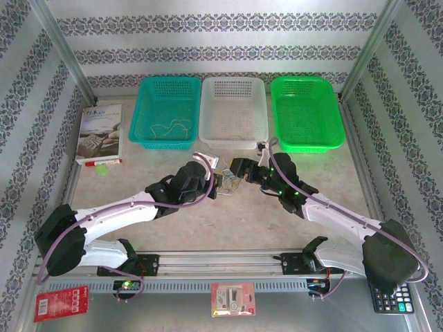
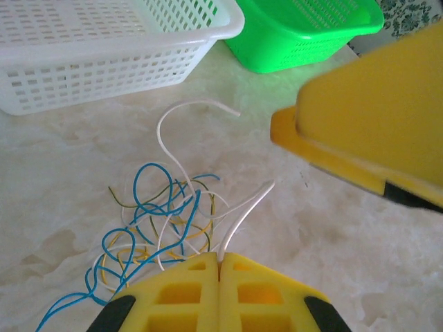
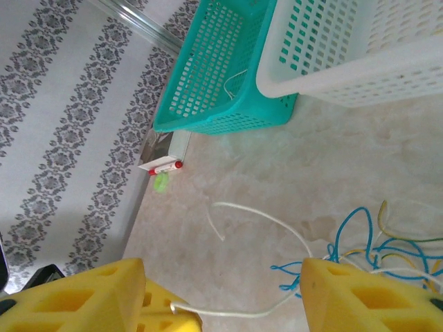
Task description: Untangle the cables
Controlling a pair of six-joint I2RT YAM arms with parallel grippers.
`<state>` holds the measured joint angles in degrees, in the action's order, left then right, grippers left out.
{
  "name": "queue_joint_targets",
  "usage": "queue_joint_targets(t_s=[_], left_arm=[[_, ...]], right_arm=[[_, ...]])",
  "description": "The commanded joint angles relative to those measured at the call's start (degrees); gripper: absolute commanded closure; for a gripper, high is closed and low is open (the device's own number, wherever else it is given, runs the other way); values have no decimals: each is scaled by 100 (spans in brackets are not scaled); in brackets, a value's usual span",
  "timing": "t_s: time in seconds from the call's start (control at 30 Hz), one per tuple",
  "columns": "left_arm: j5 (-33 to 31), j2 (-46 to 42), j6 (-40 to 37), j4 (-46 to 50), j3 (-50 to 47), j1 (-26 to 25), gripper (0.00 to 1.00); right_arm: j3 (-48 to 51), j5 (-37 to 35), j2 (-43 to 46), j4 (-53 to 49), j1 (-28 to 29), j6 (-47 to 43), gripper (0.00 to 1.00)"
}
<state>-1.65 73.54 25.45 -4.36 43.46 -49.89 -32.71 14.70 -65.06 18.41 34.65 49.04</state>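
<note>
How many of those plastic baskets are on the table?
3, in a row at the far side: teal basket on the left, white basket in the middle, green basket on the right. None looks hidden.

Left arm [image 1: 114,213] and right arm [image 1: 339,220]: white shells, black joints, each trailed by a mauve cord [image 1: 46,243]. Left pincer [image 2: 220,271] and right pincer [image 3: 221,280]: blocky yellow fingers [image 3: 90,297] with square moulded recesses, black at the base.

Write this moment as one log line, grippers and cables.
left gripper: shut on white cable | right gripper: open, white cable between jaws | other cables: tangled on table
</note>
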Motion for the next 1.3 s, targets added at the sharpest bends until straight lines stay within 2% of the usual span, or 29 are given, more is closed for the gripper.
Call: queue_joint_targets(t_s=[0.0, 0.8, 1.27], left_arm=[[88, -98, -212, -371, -120, -74, 100], [139, -84, -552, -838, -443, -69, 100], [156, -99, -606, -923, -488, -74, 100]], right_arm=[[-306, -217, -50, -455, 31, -495, 39], [-982, -603, -254, -1478, 191, -1347, 38], [-1378, -523, -658, -1443, 189, -1379, 38]])
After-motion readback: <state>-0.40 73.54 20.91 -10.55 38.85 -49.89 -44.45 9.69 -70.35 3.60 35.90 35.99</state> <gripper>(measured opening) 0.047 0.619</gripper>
